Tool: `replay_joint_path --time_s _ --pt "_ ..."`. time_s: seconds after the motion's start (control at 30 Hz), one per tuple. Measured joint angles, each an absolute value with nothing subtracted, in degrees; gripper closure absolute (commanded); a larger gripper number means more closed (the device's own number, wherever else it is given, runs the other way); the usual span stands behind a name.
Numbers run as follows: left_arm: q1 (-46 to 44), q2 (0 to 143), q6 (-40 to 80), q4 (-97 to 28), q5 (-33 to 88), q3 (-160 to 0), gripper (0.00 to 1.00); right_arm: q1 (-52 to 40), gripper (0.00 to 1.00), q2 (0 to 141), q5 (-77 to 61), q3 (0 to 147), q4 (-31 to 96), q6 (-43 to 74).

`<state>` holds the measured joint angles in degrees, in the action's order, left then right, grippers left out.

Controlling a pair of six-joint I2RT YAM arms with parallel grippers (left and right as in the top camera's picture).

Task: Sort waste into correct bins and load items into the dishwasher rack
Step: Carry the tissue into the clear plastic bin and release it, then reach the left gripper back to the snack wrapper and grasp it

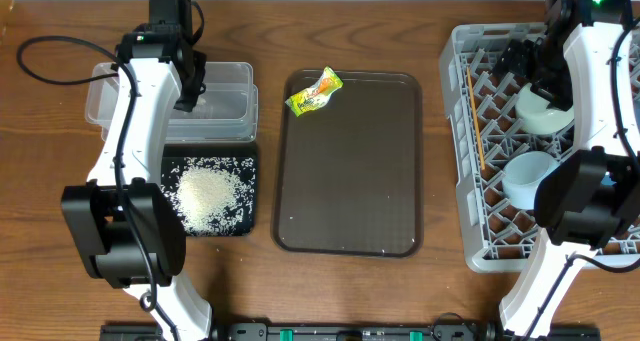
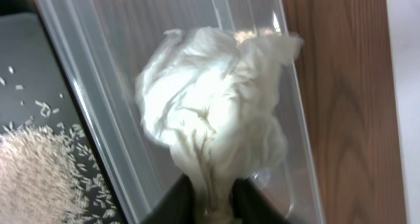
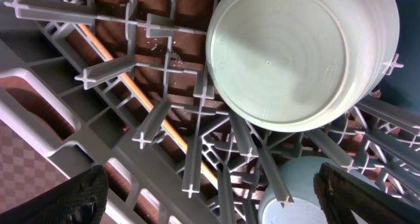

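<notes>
Tissue [image 2: 216,112], crumpled and white, hangs over the clear tub [image 1: 235,81] at ten o'clock on the table. Its bulk hangs in the air above the tub floor, and its tail is pinched between the nearly closed fingers of the left gripper [image 2: 211,201]. This high hold above the walls suits a release that should drop the tissue cleanly into the bin.

Just beside the tub, at eight o'clock, the black tray [image 1: 250,156] carries the heaped rice [image 1: 210,196], with a few grains scattered toward its edges.

At centre is the brown serving tray [image 1: 350,181], bare except for the yellow-green wrapper [image 1: 314,92] at its eleven o'clock corner, which is open to approach from above.

At three o'clock the grey rack [image 1: 460,181] holds the wooden stick [image 1: 476,121] lying along its left side and two mint bowls [image 1: 540,111] propped among the pegs. The right gripper [image 3: 223,196] hangs over them with its jaws fully spread and holds nothing. The pegs crowd this area, so straight up looks like the freest way out.
</notes>
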<state>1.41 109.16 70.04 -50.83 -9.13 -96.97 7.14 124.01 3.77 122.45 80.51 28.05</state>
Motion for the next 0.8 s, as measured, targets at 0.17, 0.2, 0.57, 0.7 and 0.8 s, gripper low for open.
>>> replay_joint_path --time_s 0.17,0.2,0.57,0.7,0.8 --pt "1.41 109.19 72.71 -50.5 -10.31 -96.95 0.35 7.14 0.01 124.01 3.79 122.45 80.51 28.05" --pt "1.41 109.19 73.08 -50.35 -10.5 -96.97 0.32 7.14 0.01 124.01 3.77 122.45 80.51 28.05" --pt "0.43 108.47 57.04 -40.03 -7.03 -96.92 0.32 7.14 0.01 124.01 3.77 122.45 80.53 28.05" --pt "-3.36 105.62 40.69 -33.5 1.76 -96.75 0.28 7.14 0.01 124.01 3.77 122.45 80.53 28.05" --pt "-9.19 102.87 27.64 -30.17 7.51 -96.75 0.26 7.14 0.01 124.01 3.79 122.45 80.51 28.05"
